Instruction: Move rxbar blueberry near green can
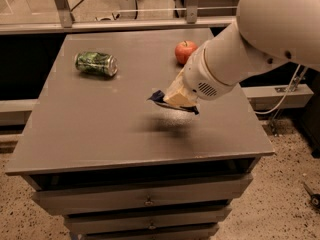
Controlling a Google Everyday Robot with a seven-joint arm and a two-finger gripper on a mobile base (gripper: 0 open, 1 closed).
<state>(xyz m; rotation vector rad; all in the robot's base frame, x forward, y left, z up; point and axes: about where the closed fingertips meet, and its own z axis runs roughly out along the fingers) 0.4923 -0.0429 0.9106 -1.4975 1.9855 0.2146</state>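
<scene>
The green can lies on its side at the far left of the grey table top. My gripper hangs over the middle of the table, to the right of the can and well apart from it. It is shut on the rxbar blueberry, whose dark-blue end sticks out to the left of the gripper. The bar is held above the table and casts a shadow below. Most of the bar is hidden by the gripper.
A red apple stands at the far right of the table, just behind my arm. The table has drawers below its front edge. A railing runs behind the table.
</scene>
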